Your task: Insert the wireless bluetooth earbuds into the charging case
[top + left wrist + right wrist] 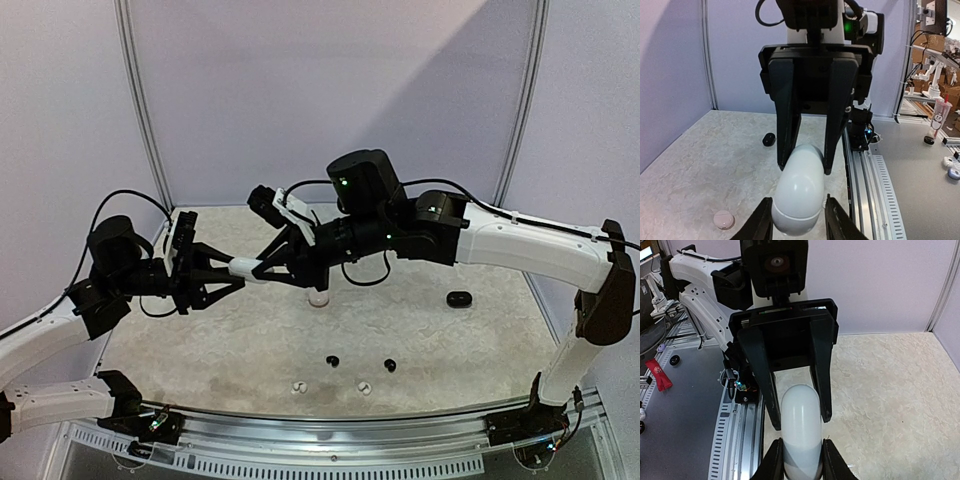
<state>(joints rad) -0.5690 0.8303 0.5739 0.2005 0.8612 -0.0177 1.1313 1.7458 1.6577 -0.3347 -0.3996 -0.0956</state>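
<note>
A white, egg-shaped charging case (246, 268) hangs in mid-air over the left of the table, its lid down, held at one end. My left gripper (230, 271) is part open around one end and my right gripper (264, 268) is shut on the other. In the left wrist view the case (799, 190) sits between my left gripper's (799, 222) fingers, and the right gripper (804, 167) clamps its far end. The right wrist view shows the case (801, 425) in the right gripper (802, 462). Two black earbuds (332, 360) (389, 365) and two white earbuds (297, 387) (365, 387) lie near the front edge.
A black case (458, 299) lies at the right of the table, also seen in the left wrist view (769, 139). A pale pinkish case (318, 297) sits under the right arm, and shows as a pink case (723, 219) at the left wrist. A metal rail (330, 440) runs along the near edge.
</note>
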